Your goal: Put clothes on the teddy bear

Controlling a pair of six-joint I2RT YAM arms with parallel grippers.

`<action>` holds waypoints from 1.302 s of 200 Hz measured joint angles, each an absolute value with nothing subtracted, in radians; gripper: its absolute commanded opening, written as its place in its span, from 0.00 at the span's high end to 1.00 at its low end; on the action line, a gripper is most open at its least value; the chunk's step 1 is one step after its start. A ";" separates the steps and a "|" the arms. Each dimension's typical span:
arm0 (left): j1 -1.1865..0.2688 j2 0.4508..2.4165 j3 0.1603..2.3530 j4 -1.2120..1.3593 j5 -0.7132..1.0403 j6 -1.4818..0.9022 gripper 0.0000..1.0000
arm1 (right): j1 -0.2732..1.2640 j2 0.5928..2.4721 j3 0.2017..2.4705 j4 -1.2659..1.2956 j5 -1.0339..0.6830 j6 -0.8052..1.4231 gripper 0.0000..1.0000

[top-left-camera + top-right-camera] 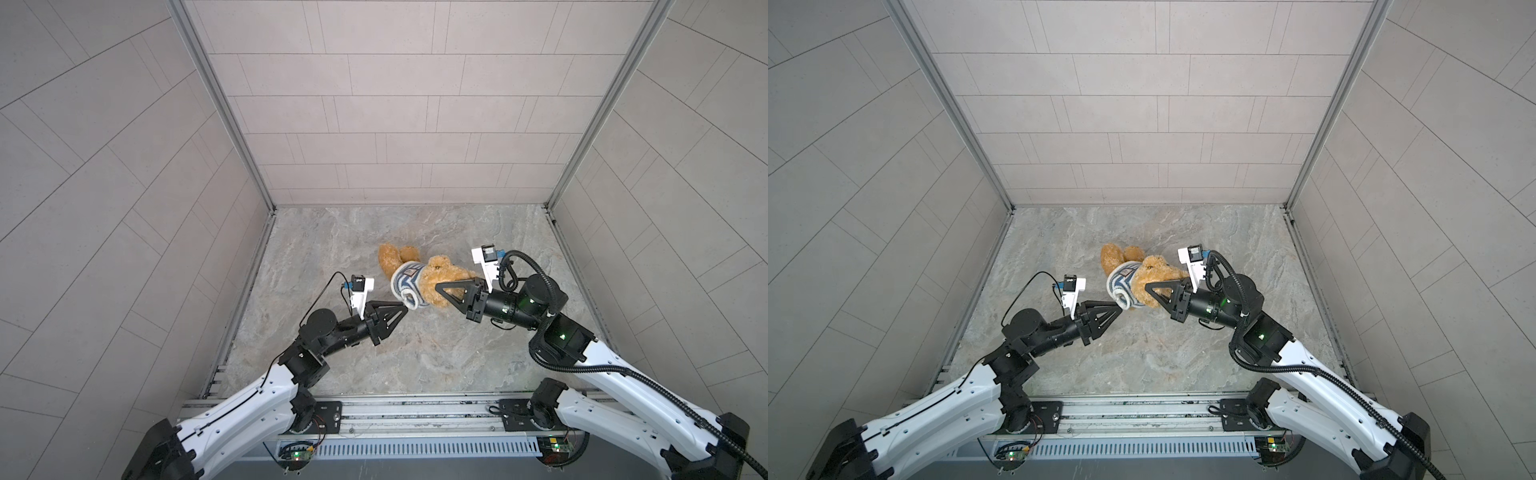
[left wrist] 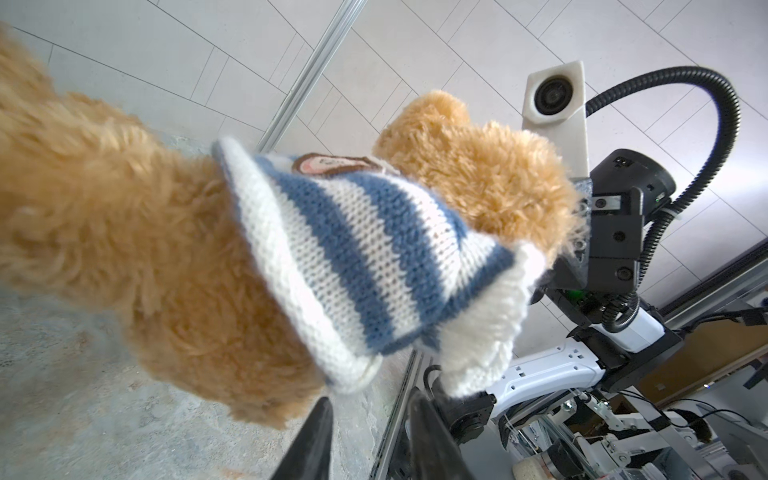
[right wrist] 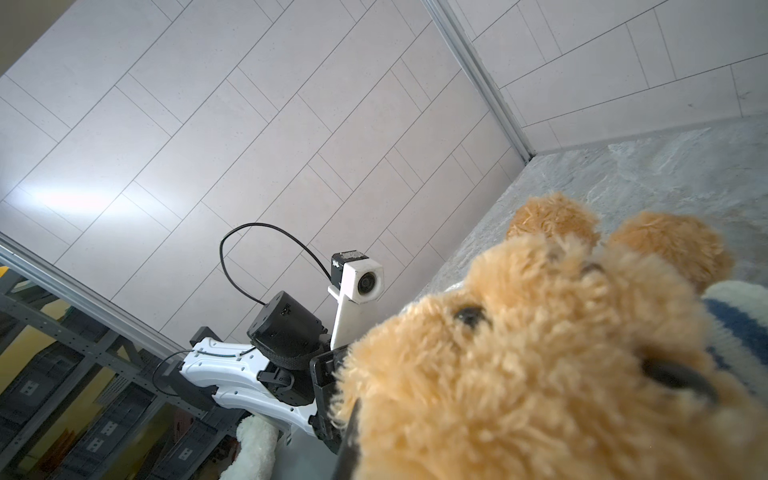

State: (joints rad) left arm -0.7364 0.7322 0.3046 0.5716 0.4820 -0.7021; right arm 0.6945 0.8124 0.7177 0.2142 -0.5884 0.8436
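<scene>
Step, likely: seat striped shirt | left claw apart beside white cuff: pinch knit only, draw slowly | right claw clamped on teddy bear: brace

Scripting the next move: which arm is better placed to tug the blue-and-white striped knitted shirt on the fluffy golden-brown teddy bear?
Left. The left gripper sits open at the white cuff of the striped knitted shirt; the right gripper is shut in the fur of the golden-brown teddy bear, apparently steadying it.

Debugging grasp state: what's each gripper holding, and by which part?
Right gripper is shut on the teddy bear, at its head. Left gripper is open at the cuff of the striped sweater, holding nothing.
</scene>
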 measured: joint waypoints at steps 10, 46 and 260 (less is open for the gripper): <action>-0.736 0.724 0.310 0.570 0.482 -0.705 0.71 | 0.694 0.812 0.717 0.222 -0.593 0.848 1.00; -0.736 0.713 0.337 0.553 0.467 -0.699 0.68 | 0.694 0.797 0.695 0.247 -0.601 0.869 1.00; -0.722 0.649 0.402 0.342 0.372 -0.638 1.00 | 0.693 0.752 0.639 0.329 -0.651 0.917 1.00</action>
